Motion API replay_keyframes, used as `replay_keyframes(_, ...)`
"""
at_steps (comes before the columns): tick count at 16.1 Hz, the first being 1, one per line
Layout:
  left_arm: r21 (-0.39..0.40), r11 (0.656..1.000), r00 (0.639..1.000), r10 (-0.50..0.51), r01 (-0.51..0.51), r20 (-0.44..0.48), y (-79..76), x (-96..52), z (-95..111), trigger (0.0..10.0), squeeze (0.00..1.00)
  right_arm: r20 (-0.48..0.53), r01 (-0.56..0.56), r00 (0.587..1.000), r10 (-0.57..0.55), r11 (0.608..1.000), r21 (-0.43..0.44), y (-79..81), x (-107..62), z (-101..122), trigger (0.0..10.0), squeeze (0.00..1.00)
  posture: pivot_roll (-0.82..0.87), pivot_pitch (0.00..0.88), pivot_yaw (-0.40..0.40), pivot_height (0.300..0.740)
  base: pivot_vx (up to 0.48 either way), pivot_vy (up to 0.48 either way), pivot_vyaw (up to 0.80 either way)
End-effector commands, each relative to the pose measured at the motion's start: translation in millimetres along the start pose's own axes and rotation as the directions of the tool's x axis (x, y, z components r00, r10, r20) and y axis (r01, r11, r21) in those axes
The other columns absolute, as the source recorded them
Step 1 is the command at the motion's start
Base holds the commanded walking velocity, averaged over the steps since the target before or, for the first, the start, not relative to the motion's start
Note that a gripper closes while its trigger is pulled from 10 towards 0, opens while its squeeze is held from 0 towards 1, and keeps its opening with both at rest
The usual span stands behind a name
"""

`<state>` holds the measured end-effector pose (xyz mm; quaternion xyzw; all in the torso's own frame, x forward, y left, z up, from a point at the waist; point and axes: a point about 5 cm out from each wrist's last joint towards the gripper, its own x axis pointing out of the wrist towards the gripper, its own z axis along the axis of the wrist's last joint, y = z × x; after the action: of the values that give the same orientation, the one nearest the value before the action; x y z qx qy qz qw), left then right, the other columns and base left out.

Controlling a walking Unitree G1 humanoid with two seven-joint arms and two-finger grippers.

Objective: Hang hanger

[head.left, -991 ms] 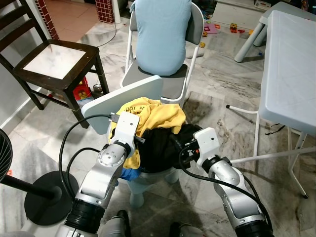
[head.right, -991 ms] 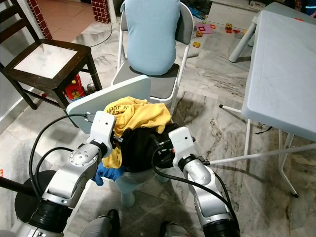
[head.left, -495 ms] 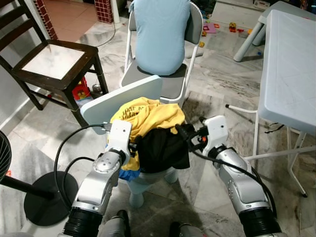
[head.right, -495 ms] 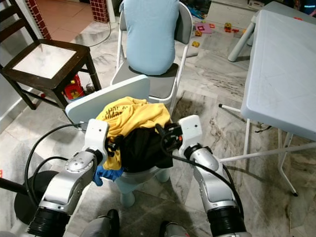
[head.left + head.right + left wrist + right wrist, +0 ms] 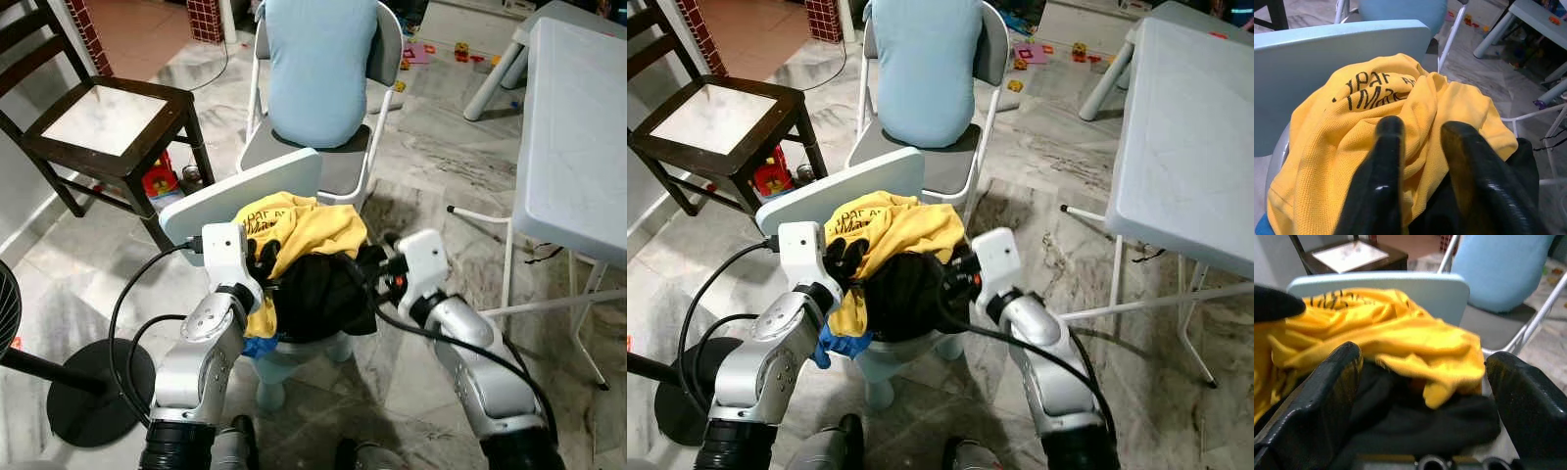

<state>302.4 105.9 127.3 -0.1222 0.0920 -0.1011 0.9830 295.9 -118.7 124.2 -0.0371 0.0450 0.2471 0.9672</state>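
two grippers have shifted at the small pale blue chair [image 5: 235, 192] since a second ago: the left gripper [image 5: 263, 259], which sat lower against the left edge of the clothes heap, has come up and now rests its black fingers [image 5: 1382, 196] on the yellow shirt [image 5: 304, 227] at the front left of that chair; the right gripper [image 5: 377, 266] has come up slightly but stayed against the black garment [image 5: 323, 294] on the chair's right side. the left fingers stand slightly apart with a fold of yellow cloth between them, not clearly clamped on it. the right fingers [image 5: 1334, 382] are spread wide, one on each side of the heap, closed on nothing. the heap itself lies much as before. one yellow shirt with black lettering lies on top, one black garment under and in front of it, and one bit of blue cloth [image 5: 257, 345] shows below at the chair's front left. no hanger can be made out in the heap. three chairs stand here: the small blue one, one white folding chair [image 5: 377, 117] behind it with a light blue cover [image 5: 321, 69] on its back, and one dark wooden chair [image 5: 108, 122] to its left. one white table [image 5: 573, 147] stands well to the right of the small chair.
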Motion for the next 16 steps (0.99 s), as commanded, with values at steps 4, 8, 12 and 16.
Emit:
replay_keyframes(4,0.122,0.991,0.999,0.047,-0.046,-0.007,3.5,-6.1,7,10.0,1.0,-0.026,-0.001,1.0,0.001,1.0,-0.014,0.3,-5.1,-2,10.0,0.0,0.0,0.225,-0.07,0.74,0.0,0.0,0.0)
replay_keyframes(8,0.177,0.981,0.996,0.085,-0.078,-0.036,-4.3,-11.9,13,10.0,1.0,-0.035,-0.025,0.999,0.025,0.999,-0.026,6.9,-5.3,-4,10.0,0.0,0.01,0.23,-0.067,0.74,0.0,0.0,0.0)
replay_keyframes(12,0.179,0.981,0.987,0.098,-0.074,-0.127,-6.5,-15.8,1,10.0,1.0,-0.036,-0.044,0.998,0.043,0.998,-0.036,12.7,-4.6,-7,10.0,0.0,0.01,0.23,-0.063,0.74,0.0,0.0,0.0)
replay_keyframes(16,0.176,0.979,0.978,0.136,-0.107,-0.16,0.0,-14.8,2,10.0,1.0,-0.04,-0.05,0.998,0.049,0.998,-0.042,14.8,-6.1,-8,10.0,0.0,0.01,0.23,-0.062,0.74,0.0,0.0,0.0)
